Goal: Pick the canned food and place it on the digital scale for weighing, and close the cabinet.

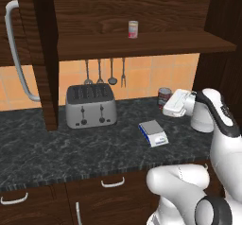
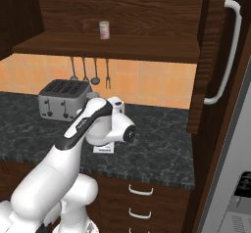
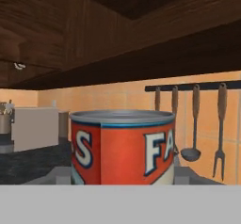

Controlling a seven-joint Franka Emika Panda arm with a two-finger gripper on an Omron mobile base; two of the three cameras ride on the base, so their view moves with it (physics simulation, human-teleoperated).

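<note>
While the claw (image 1: 166, 102) is up in the air, well above the tabletop (image 1: 56, 148), I read it as closed on the canned food (image 3: 122, 147): the hand view has the red tin square in the middle and very close, and the left base view shows the tin (image 1: 164, 96) right at the claw's front end. The fingertips themselves are covered, so I judge the grip from that closeness, not from seeing pads on metal.

The step in hand is carrying the lifted tin to the scale. I would go on carrying the tin toward me and to the left, to the digital scale (image 1: 153, 134), which lies flat a little in front of the claw, then set it down upright on the pale top.

The cabinet (image 1: 28, 54) stands open, its long curved handle (image 1: 19, 54) out to the left; closing it comes after. A paler tin (image 1: 133, 29) stays on the shelf. The toaster (image 1: 90, 105) is well left of the scale. In the right base view my own arm covers most of the scale.
</note>
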